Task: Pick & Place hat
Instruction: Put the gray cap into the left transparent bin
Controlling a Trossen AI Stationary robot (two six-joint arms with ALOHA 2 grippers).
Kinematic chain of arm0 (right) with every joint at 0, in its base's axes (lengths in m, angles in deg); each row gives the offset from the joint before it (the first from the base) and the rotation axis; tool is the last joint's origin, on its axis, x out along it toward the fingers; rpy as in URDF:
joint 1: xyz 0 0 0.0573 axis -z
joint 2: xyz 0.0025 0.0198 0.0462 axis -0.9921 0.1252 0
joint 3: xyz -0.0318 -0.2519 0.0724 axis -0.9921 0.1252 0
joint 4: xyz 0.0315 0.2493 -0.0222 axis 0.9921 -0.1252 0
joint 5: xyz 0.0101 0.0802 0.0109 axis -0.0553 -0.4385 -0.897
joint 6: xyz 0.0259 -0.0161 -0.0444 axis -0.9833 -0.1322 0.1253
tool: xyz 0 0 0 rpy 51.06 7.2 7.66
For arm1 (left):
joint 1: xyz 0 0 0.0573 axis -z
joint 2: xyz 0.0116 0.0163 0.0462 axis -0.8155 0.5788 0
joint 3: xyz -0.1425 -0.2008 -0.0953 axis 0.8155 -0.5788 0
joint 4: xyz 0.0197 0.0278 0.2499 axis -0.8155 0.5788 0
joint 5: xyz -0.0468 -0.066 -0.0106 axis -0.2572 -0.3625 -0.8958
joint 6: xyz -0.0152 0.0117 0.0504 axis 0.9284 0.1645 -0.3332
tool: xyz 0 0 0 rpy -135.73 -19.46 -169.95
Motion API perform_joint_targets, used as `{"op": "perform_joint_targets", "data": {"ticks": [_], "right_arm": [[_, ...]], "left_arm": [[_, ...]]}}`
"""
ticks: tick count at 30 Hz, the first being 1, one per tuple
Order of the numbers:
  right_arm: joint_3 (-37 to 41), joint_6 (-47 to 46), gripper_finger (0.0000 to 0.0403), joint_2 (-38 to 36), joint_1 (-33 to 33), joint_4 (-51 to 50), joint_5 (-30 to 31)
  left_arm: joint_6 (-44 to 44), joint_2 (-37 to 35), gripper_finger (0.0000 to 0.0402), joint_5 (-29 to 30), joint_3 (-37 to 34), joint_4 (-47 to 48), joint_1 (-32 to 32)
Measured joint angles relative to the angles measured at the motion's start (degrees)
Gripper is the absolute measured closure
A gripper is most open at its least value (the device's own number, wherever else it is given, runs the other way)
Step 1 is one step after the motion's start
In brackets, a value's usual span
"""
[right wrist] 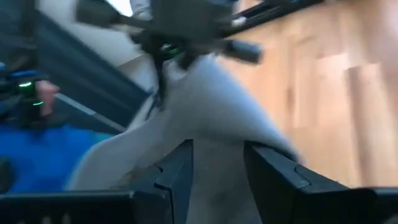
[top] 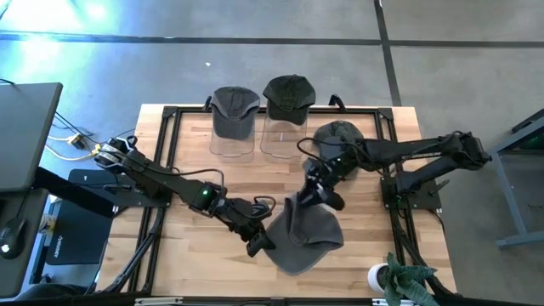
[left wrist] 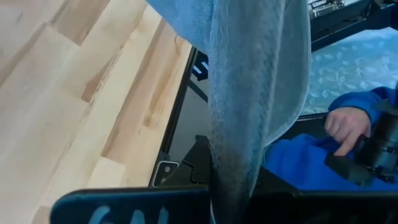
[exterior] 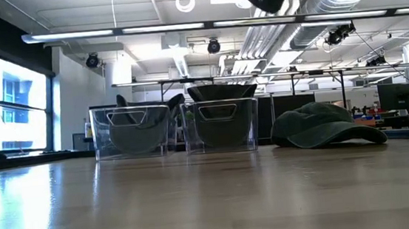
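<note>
Wooden table (top: pixel 195 153); grey hat (top: pixel 306 234) aloft

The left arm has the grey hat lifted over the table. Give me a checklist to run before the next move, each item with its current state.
1. Left end effector pinching the grey hat: ok.
2. Right end effector pinching the hat's other edge: not yet.
3. Hat clear of the tabletop: ok, absent from low view.
4. Two clear bins free: not ok, each holds a cap.
5. Green cap lying apart from the bins: ok.
6. Person's hand away from the table: cannot tell.
</note>
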Motion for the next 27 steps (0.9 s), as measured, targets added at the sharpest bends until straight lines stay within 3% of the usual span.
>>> {"op": "perform_joint_targets", "data": {"ticks": [8,10,16,27], "right_arm": [[0.3,-2.2,0.0265,-2.8,-0.2,-8.6,-7.0],[2.3,-3.5,0.0265,-2.2,-0.5,-8.5,-5.8],[9.3,-7.6,0.0265,-1.3,-0.5,-5.2,5.4],[7.5,-8.7,0.0265,-9.6,-0.4,-4.5,0.9]], "left_arm": [[0.1,0.0,0.0401,2.0,0.0,0.2,0.0],[-0.8,0.0,0.0401,1.4,0.0,0.1,0.0],[-4.2,0.1,0.0401,1.2,-0.1,-1.5,-0.2],[-4.3,0.0,0.0401,3.5,0.0,-1.0,0.0]]}}
